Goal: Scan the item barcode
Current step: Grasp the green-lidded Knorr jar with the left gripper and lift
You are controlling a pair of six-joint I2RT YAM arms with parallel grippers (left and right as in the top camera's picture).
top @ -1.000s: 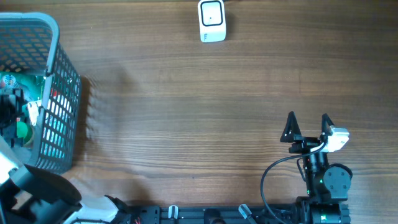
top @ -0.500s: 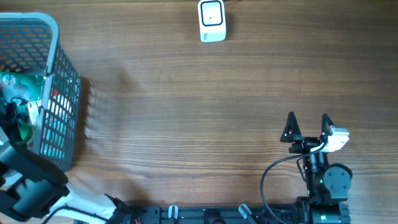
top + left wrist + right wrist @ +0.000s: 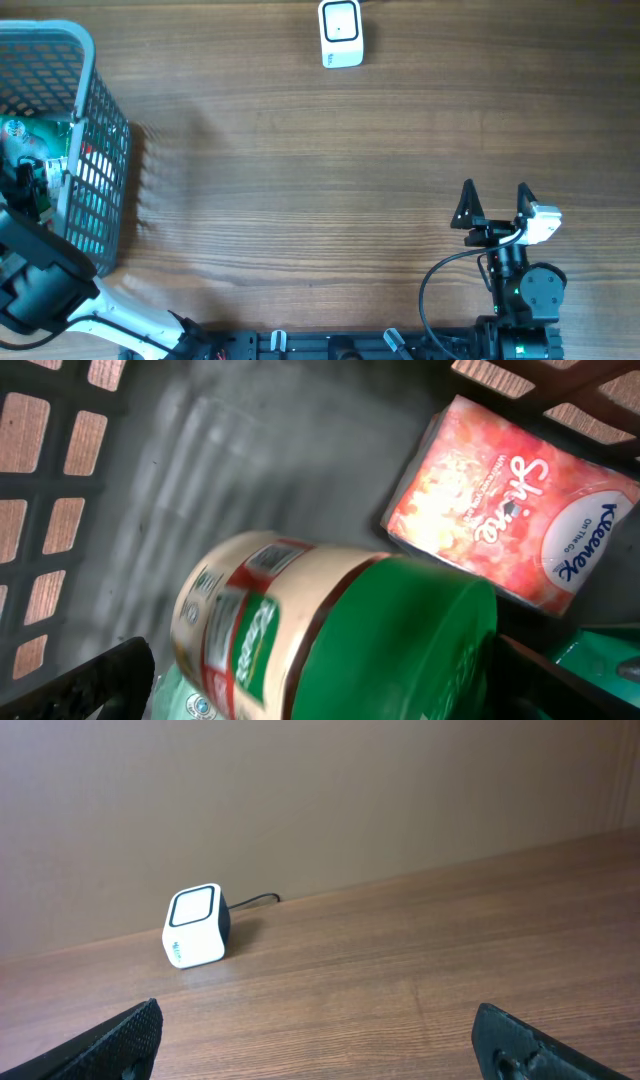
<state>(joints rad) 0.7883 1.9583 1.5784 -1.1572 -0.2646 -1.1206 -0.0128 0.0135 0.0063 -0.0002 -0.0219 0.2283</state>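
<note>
Fingers of the left end effector stood wide apart inside the grey plastic mesh basket. Between them, in view but not gripped, was a cylindrical canister with a green lid and a beige, red and green label. Just beside it lay a flat red-orange tissue pack. The right end effector sat wide and empty over the brown wooden worktop, well apart from the small white cube scanner at the far edge.

By my judgement the task had barely begun. Nothing was gripped, lifted or shown to the scanner, so picking, carrying and scanning all remained.

Counted: one basket, one scanner, one canister, one tissue pack, plus several further items, among them a large green pack, too cropped to identify.
</note>
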